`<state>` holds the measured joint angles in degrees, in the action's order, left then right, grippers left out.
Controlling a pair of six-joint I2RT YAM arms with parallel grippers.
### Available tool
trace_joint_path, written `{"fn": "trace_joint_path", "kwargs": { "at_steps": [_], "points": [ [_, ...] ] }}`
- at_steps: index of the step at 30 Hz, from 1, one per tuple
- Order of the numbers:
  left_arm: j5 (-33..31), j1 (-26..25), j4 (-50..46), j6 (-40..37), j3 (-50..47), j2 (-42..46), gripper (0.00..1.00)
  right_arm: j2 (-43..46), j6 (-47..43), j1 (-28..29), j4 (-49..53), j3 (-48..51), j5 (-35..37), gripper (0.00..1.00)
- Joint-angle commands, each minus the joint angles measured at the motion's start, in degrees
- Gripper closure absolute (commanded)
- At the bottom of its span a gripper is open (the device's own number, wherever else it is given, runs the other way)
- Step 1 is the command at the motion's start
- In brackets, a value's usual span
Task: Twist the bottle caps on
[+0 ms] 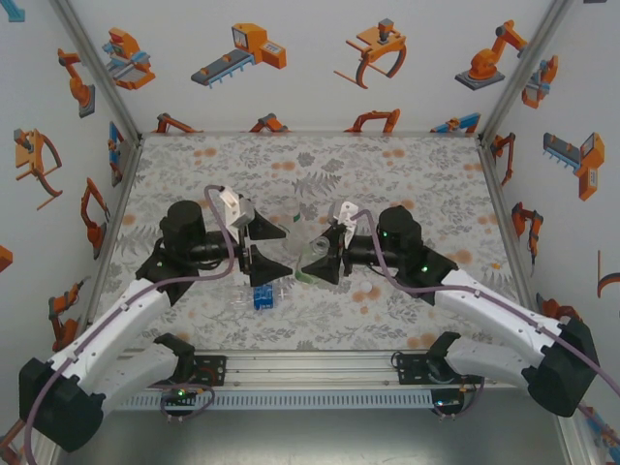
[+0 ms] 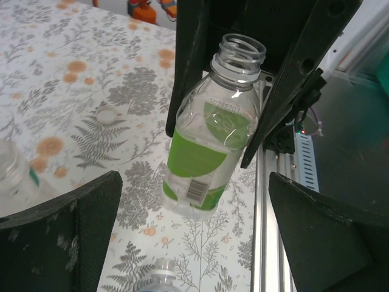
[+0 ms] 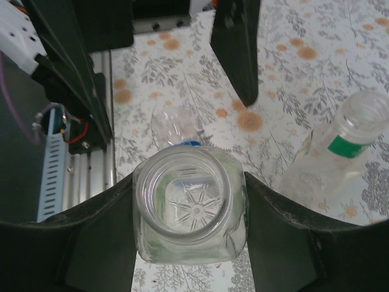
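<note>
1 bottle (image 2: 209,140), the green-labelled one, sits clamped in my right hand (image 3: 191,222) over the middle of the desk (image 1: 407,174). Its neck is bare, and I judge it's held steady for closing. Facing it, my left hand (image 1: 266,244) gapes wide, holding nothing.

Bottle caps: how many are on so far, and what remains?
None looks screwed on. In hand: the right gripper is shut on the clear plastic bottle with the white-and-green label, its threaded neck open; the left gripper is open, empty. Left: one small round whitish cap lies loose on the table, a clear bottle with a green neck band is also uncapped, and the blue-labelled bottle sits nearby, neck unclear.
</note>
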<state>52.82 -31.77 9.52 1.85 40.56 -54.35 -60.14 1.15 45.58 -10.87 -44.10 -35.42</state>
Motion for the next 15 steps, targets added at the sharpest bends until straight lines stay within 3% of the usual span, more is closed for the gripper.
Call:
{"fn": "trace_joint_path", "kwargs": {
  "at_steps": [1,7,15],
  "points": [
    [3.1,-2.7,3.0,-2.5,3.9,-2.7,0.02,1.5,4.4,0.4,-2.7,-2.8,-3.4,0.58],
    [4.1,-6.8,2.9,-4.0,6.9,-7.0,0.0,1.4,9.2,0.5,-8.3,-3.6,-4.3,0.61],
    [4.1,-9.9,4.8,-4.2,7.9,-10.5,0.06,2.1,13.8,0.6,-15.1,-2.9,-2.2,0.63]
  ]
}}
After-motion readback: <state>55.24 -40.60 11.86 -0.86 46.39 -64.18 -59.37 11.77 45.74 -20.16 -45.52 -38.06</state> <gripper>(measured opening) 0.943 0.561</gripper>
